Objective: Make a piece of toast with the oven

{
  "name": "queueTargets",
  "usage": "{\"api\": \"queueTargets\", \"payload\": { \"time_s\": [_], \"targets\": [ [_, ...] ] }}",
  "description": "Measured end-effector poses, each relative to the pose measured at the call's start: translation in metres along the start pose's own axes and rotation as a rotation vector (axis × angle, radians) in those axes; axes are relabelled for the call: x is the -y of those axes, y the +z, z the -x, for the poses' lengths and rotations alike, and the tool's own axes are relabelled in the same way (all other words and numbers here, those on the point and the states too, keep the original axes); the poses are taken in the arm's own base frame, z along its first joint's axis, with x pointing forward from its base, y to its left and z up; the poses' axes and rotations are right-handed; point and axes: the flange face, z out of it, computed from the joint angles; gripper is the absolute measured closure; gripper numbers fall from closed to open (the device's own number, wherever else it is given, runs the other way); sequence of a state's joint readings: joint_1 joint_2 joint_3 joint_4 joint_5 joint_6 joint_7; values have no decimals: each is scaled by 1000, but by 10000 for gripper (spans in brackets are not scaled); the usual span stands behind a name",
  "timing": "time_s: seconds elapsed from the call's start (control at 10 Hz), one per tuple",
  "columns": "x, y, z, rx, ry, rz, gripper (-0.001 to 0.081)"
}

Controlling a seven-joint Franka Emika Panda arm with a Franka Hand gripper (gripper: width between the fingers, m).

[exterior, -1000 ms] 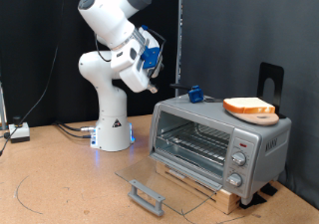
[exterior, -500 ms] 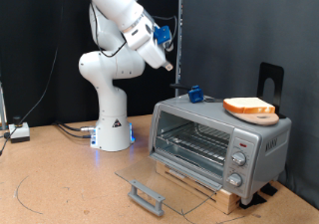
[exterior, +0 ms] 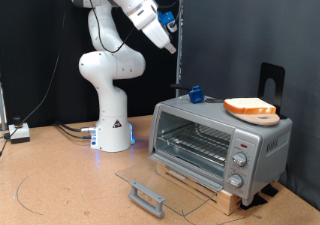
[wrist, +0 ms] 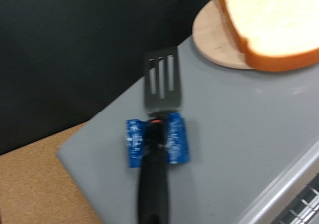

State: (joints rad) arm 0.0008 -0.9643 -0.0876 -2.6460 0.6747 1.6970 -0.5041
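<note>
The arm (exterior: 110,45) has swung higher over the last second: its hand, which hung level with the white base column's shoulder before, is now raised near the exterior view's top, well above and to the left of the oven. The gripper (exterior: 170,40) points down and toward the exterior view's right, with nothing seen between its fingers; whether they are spread or closed cannot be told.

The oven (exterior: 220,140), a silver box, sits on a wooden base at the desk's right side in the exterior view. Its glass door (exterior: 160,185) lies dropped flat open, handle toward the desk's front edge, and the wire rack inside is bare.

On the oven's roof, near its right end, the piece of toast (exterior: 250,107) rests on a round wooden board (wrist: 214,45), orange-tan crust, pale face. Toward the roof's left corner lies a black spatula (wrist: 159,134) with a blue wrap on its handle, apart from the board.
</note>
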Motion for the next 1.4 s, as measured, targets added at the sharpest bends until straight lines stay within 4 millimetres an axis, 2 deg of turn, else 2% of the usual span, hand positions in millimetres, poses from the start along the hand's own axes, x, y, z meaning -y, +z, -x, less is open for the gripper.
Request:
{"api": "queueTargets", "payload": {
  "time_s": [0.3, 0.4, 0.6, 0.8, 1.1, 1.4],
  "targets": [
    [29, -9, 25, 3, 20, 30, -3],
    [32, -10, 34, -7, 31, 38, -3],
    [30, -7, 31, -39, 5, 52, -3],
    [22, 15, 32, -59, -68, 111, -3],
    [15, 60, 38, 29, -130, 164, -3],
    [15, 97, 27, 47, -135, 228, -3]
  ]
}}
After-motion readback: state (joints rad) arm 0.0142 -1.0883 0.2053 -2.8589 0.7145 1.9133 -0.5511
